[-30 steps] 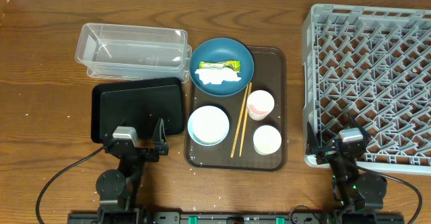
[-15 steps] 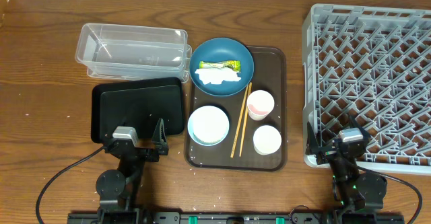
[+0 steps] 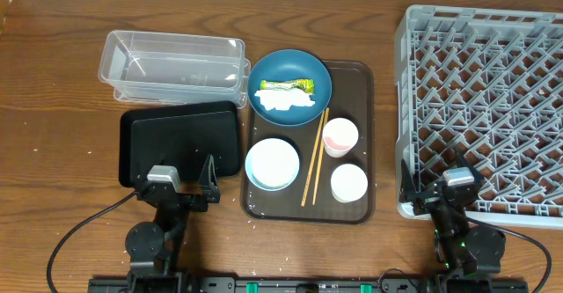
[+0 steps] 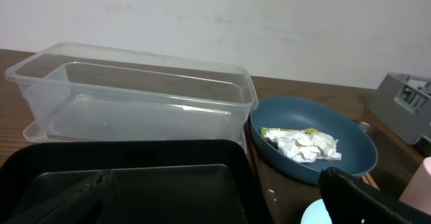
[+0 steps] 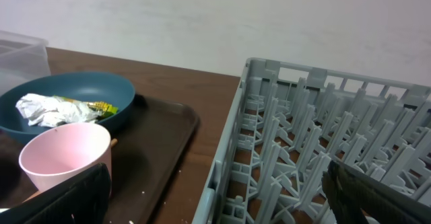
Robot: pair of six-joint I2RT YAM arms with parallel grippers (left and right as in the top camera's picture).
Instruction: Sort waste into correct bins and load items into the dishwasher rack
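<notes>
Two scraps, wrapper (image 3: 288, 86) and tissue (image 3: 286, 103), sit unmoved in the blue dish (image 3: 291, 65) toward the far edge of the table (image 3: 53, 152), so I've begun nothing. Left gripper (image 3: 180, 179) and right gripper (image 3: 437, 186) wait at the near edge, jaws wide, empty.

Table (image 3: 53, 82): mid-brown wood with darker streaked grain.
Tub (image 3: 171, 64): clear, colourless plastic.
Shallow tray (image 3: 180, 139): plain black.
Serving tray (image 3: 362, 91): dark brown, no pattern.
Dish (image 3: 290, 60): dark blue, no pattern.
Wrapper (image 3: 288, 86): green and yellow.
Tissue (image 3: 286, 105): white.
Bowl (image 3: 272, 164): light blue at the rim, paler and nearly white inside.
Upper cup (image 3: 340, 136): pink inside; it looks pale pink outside too from the right wrist.
Lower cup (image 3: 349, 182): white.
Chopsticks (image 3: 314, 157): pale tan wood.
Rack (image 3: 484, 91): light grey, its floor an open diagonal lattice.
Wall (image 4: 236, 15): off-white.
</notes>
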